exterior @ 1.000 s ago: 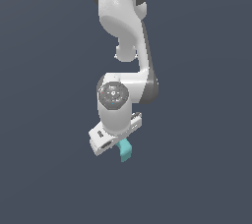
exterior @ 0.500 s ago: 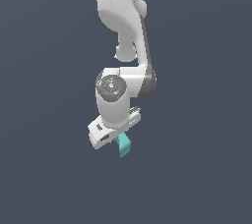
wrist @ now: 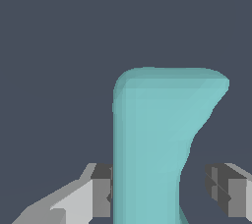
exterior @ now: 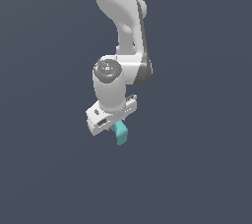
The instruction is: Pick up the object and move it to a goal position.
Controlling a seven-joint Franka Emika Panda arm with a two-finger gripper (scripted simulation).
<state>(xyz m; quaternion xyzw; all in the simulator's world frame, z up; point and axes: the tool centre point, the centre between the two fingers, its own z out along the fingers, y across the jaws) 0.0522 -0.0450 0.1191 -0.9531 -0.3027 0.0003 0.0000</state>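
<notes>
1. The gripper (exterior: 118, 128) hangs beneath the white arm (exterior: 120, 31). It has the object (exterior: 119, 133) between its fingers, with the teal piece sticking out below the hand.
2. In the wrist view one finger pad (wrist: 102, 191) lies against the flat side of the object (wrist: 157, 144). The other pad (wrist: 224, 188) stands a little apart from the narrower, curved side at the level that can be seen, so contact on that side cannot be confirmed there.
3. The object is off any surface, carried just under the gripper body, with only the plain dark blue-grey backdrop (exterior: 44, 169) around it.
4. Its long axis runs away from the palm, roughly in line with the fingers. In the exterior view it points downward and slightly toward the exterior view's right.
5. The piece is bent: the free end widens and hooks to one side, finishing in a flat face with rounded corners. The end nearer the palm is hidden between the fingers.
</notes>
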